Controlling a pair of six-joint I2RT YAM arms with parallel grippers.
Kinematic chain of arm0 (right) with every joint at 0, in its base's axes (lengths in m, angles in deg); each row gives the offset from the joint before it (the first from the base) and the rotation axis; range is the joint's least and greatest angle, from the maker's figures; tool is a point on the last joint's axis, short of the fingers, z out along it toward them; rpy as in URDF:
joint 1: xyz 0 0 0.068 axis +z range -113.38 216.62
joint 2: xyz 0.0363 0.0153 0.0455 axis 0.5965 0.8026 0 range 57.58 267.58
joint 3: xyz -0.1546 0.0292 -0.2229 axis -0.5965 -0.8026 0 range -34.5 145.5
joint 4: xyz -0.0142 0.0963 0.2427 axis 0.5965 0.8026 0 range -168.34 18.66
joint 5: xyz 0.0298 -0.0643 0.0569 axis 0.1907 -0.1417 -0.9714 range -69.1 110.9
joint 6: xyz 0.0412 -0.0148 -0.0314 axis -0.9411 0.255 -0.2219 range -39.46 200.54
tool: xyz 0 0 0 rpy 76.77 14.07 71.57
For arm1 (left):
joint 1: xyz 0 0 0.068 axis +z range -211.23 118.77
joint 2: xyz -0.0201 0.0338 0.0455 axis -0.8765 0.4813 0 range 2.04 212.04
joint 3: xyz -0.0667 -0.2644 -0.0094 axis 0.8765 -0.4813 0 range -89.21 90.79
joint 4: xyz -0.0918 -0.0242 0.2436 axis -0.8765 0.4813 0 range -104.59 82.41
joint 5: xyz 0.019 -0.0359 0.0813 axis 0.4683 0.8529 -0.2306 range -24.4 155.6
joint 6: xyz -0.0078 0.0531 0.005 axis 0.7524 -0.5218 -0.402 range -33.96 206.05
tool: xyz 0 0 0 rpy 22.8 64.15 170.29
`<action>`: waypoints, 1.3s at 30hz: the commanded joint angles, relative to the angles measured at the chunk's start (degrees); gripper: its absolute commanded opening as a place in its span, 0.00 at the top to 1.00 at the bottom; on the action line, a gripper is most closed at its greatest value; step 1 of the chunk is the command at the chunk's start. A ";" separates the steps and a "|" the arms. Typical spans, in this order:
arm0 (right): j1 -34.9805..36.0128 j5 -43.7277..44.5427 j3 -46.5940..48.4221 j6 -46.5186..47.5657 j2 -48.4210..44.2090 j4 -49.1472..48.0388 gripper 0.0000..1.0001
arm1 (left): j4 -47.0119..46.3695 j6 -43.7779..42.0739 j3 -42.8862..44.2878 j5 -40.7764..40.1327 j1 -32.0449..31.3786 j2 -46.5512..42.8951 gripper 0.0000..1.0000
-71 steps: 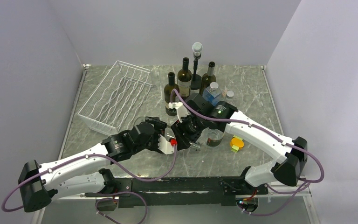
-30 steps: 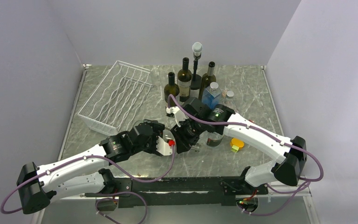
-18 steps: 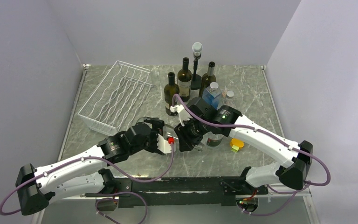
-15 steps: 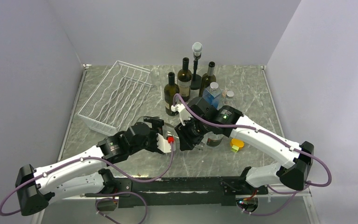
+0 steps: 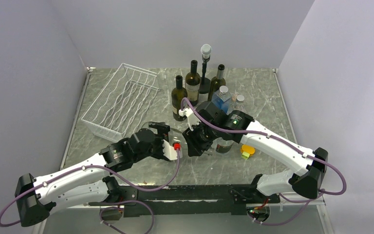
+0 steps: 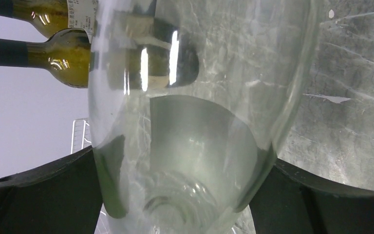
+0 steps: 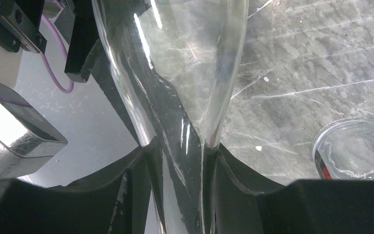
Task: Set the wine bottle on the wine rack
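Note:
The wine bottle (image 5: 180, 137) is clear glass and lies roughly level above the table, held in my right gripper. My left gripper (image 5: 168, 142) is open around its wide body near the base; the body fills the left wrist view (image 6: 185, 122) between the black fingers (image 6: 39, 195). My right gripper (image 5: 194, 141) is shut on its neck, which shows in the right wrist view (image 7: 185, 141) between that gripper's pads. The white wire wine rack (image 5: 119, 100) stands at the back left, apart from both grippers, with nothing on it.
Three dark wine bottles (image 5: 192, 80) stand at the back centre with a black stand with a white top (image 5: 205, 68) and a blue bottle (image 5: 221, 100). A glass jar (image 5: 224, 145) and an orange-yellow item (image 5: 247, 148) sit right of my right gripper.
My right gripper has closed on the clear bottle, and my left has opened. The pair has shifted only slightly; the left arm has drawn a little toward the near left.

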 commanded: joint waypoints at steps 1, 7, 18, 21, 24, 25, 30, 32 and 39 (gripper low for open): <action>-0.67 3.89 4.56 -1.30 -2.42 -5.05 1.00 | -0.18 0.68 2.40 -1.45 -0.01 -2.00 0.01; -0.67 0.87 5.72 0.00 -1.84 -4.39 1.00 | 3.83 -1.81 3.45 2.58 -0.02 -2.34 0.01; -0.64 0.66 5.36 0.60 -0.75 -5.87 1.00 | 4.47 -5.23 5.29 3.51 -0.62 -4.23 0.01; -0.67 1.92 3.85 -0.03 -1.15 -7.58 1.00 | 3.83 -2.88 6.41 4.12 -0.62 -6.07 0.01; -0.67 3.57 2.03 -0.43 -1.76 -10.25 1.00 | 1.73 1.38 6.72 4.47 -0.62 -8.82 0.01; -0.65 3.98 1.16 -0.44 -2.01 -11.50 1.00 | 0.90 2.39 6.72 4.55 -0.62 -9.36 0.01; -0.67 5.47 -4.09 -0.52 -3.20 -19.47 1.00 | -4.74 12.97 6.71 2.39 -0.63 -13.66 0.01; -0.67 6.24 -5.80 -0.21 -3.39 -21.91 1.00 | -7.38 18.15 7.00 0.17 -0.62 -15.05 0.01; -0.17 0.00 -12.10 1.85 -3.84 -33.38 1.00 | -8.58 34.48 13.81 -10.74 -0.62 -14.68 0.01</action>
